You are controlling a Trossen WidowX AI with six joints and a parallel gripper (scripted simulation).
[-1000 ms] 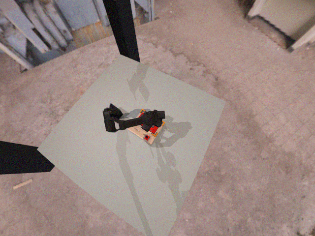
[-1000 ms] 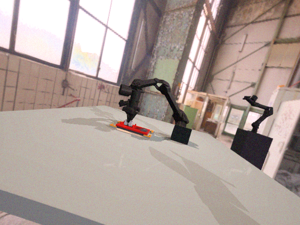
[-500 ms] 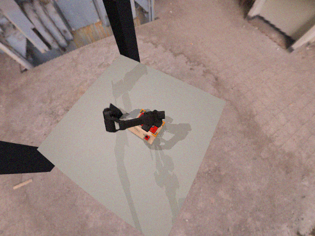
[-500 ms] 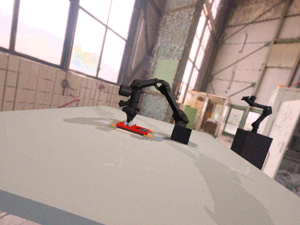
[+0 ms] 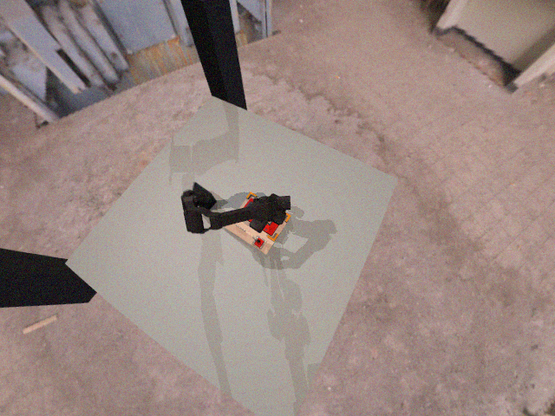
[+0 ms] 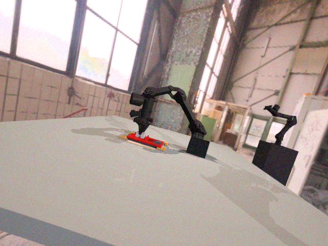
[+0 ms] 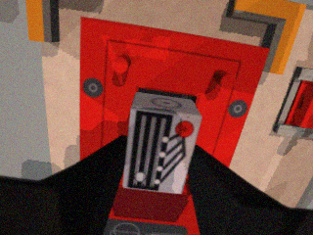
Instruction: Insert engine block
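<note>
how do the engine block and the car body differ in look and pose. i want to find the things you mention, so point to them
The engine block [image 7: 163,147] is grey with black stripes; the car body [image 7: 171,69] [image 6: 156,143] is mostly plain red. The block stands up between the gripper's [image 6: 140,132] fingers, while the body lies flat on the board, unheld. Both carry some red.

The table [image 5: 170,313] [image 6: 105,180] is seen from high above in the top view, facing down, and from beyond one edge, low and tilted, in the exterior view. From the wrist, the red car body [image 6: 156,142] [image 7: 166,64] (shared with the exterior view) is looked down on, very near.
</note>
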